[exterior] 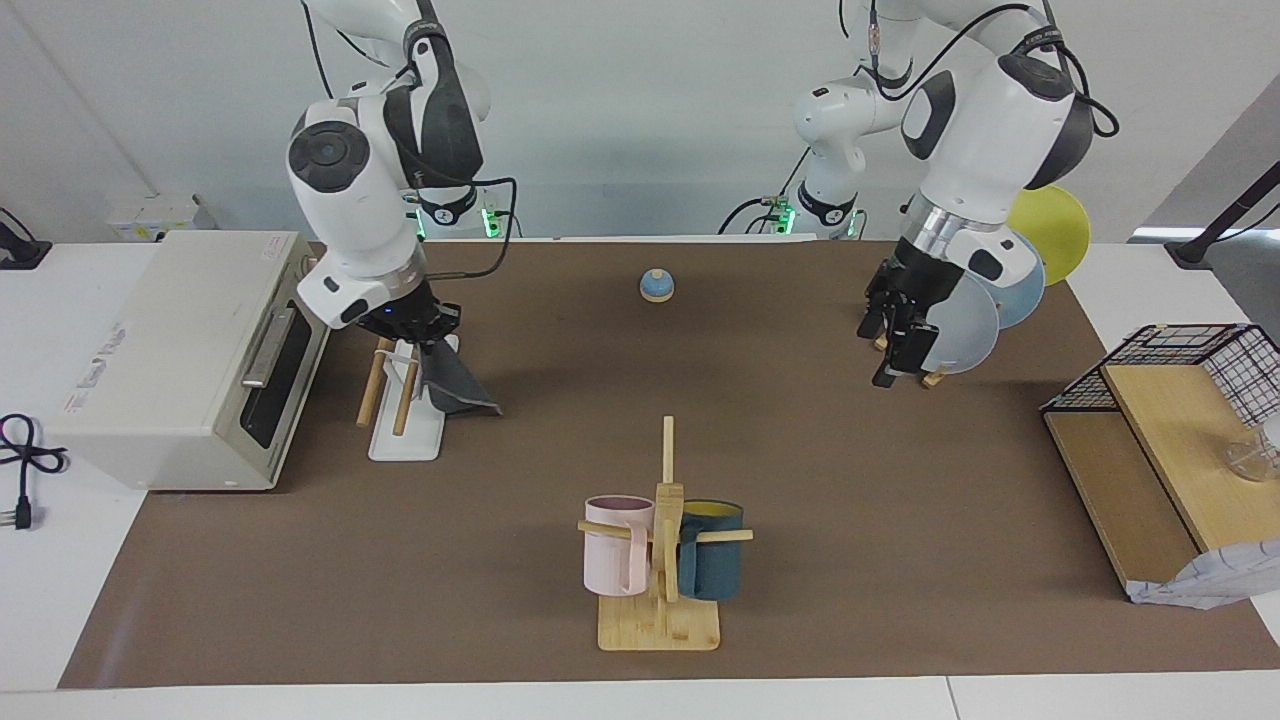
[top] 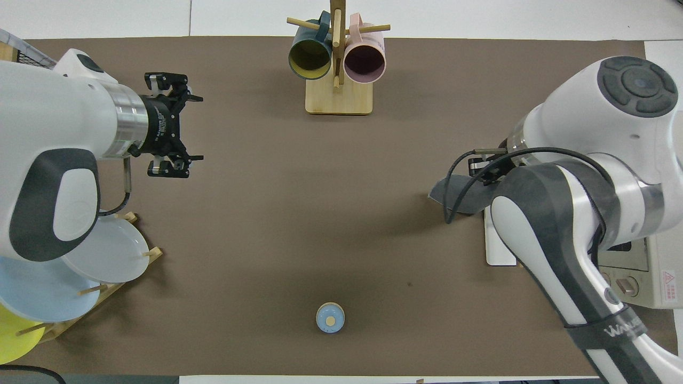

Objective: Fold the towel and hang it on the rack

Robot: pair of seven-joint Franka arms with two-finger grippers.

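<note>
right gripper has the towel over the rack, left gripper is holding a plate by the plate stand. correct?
Not quite. The left gripper holds nothing; the overhead view shows it open over bare mat, past the plate stand. The rest holds: the right gripper has the towel over the rack.

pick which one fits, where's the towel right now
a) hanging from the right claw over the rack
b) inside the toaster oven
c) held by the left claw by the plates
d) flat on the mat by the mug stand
a: the dark grey towel hangs from the right claw over the rack; the left claw is open and holds nothing.
</note>
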